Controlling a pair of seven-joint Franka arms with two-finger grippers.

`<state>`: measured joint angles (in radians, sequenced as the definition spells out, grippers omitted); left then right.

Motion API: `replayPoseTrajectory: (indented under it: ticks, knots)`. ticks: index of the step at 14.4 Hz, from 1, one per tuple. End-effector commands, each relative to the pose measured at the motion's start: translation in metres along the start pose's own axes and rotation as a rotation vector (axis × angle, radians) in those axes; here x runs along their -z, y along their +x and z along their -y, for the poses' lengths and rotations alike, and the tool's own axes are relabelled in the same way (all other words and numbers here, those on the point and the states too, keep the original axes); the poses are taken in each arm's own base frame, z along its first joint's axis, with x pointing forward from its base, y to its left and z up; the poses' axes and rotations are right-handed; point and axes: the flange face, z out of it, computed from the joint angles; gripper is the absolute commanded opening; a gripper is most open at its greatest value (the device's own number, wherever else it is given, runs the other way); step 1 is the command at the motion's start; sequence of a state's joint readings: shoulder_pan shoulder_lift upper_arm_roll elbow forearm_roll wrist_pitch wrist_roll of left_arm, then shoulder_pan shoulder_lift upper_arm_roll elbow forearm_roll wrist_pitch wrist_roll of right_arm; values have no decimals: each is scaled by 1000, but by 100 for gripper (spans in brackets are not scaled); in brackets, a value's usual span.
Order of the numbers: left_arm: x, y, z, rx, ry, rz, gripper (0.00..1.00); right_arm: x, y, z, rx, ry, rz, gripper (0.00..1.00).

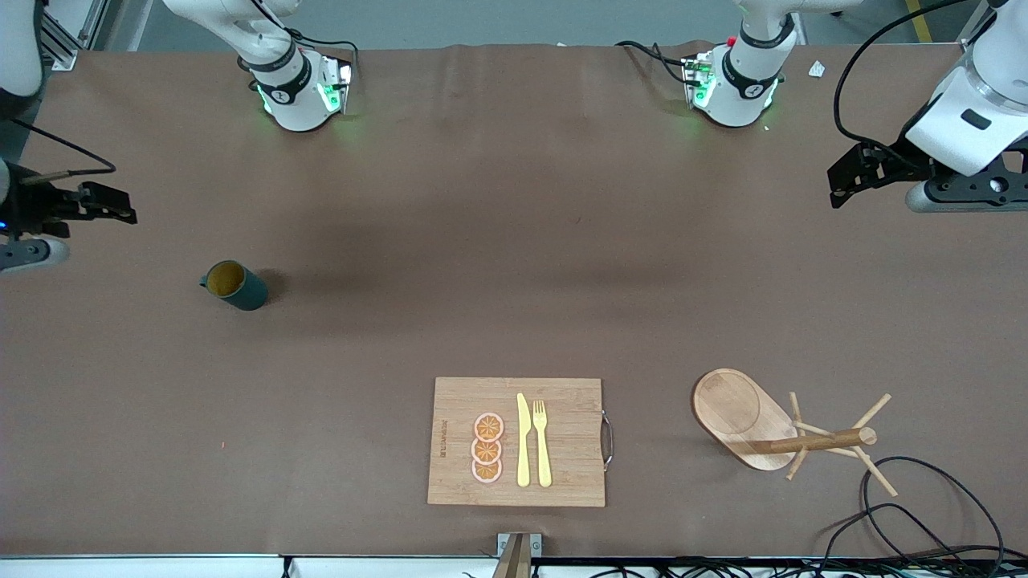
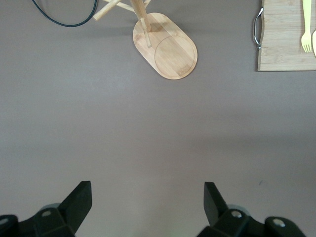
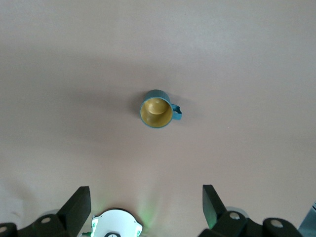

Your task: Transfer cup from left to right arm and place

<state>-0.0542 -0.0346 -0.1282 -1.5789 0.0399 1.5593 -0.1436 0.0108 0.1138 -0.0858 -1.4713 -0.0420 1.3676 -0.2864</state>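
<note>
Both pairs of jaws stand spread wide with nothing between them. The left gripper [image 2: 147,207] hangs over bare table at the left arm's end, and its dark fingers [image 2: 79,200] frame only brown mat. The right gripper [image 3: 145,207] hangs over the table's edge at the right arm's end, equally empty, with the cup [image 3: 157,109] in its camera's sight but well apart from it.

The cup [image 1: 234,285] stands upright on the table [image 1: 514,241], mouth up. Taking the cutting board [image 1: 516,441] as the landmark, the cup sits farther from the front camera than the board and well off toward the right arm's end. That puts it on the right arm's side, though the task has the left arm carry it first.

By its look the cup is small, rigid and light, probably glazed ceramic or hard plastic. The smooth wall should give the pads little bite, a glazed surface could slip, and ceramic would chip if dropped during the handover. A grip across the rim or body, clear of the small handle, looks soundest and would leave room for the second gripper.

The right wrist view looks straight down into the ochre interior and shows which way the handle points; the front view shows that less plainly. The left wrist view misses the cup entirely, showing the wooden peg rack [image 2: 165,44] beside the board. Only the front view takes in everything at once, including the knife [image 1: 523,440], fork [image 1: 543,441] and orange slices [image 1: 487,448] on the board.
</note>
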Motion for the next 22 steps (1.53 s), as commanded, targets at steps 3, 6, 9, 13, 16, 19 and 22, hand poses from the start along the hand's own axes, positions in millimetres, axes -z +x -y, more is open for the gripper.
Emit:
replayPoseTrajectory:
  ticks: [3, 6, 9, 13, 16, 19, 22]
  knots:
    - [3, -6, 1, -13, -14, -7, 100, 43, -12, -1, -28, -16, -52, 100]
    - [4, -5, 3, -10, -14, -10, 100, 41, -16, -5, -38, 6, -36, 100]
    - [4, -4, 3, -12, -13, -7, 100, 38, -20, -13, -59, 54, -30, 100]
    - [4, -2, 4, -9, -8, -11, 100, 38, -22, -18, -81, 88, -39, 100]
    - [5, -2, 6, -7, -2, -13, 100, 43, -25, -4, -156, 87, -36, 100]
    - [5, 0, 6, -7, -3, -13, 100, 43, -36, 12, -190, 87, -33, 100]
    - [5, 0, 6, -7, -5, -15, 100, 41, -44, 16, -210, 94, -31, 100]
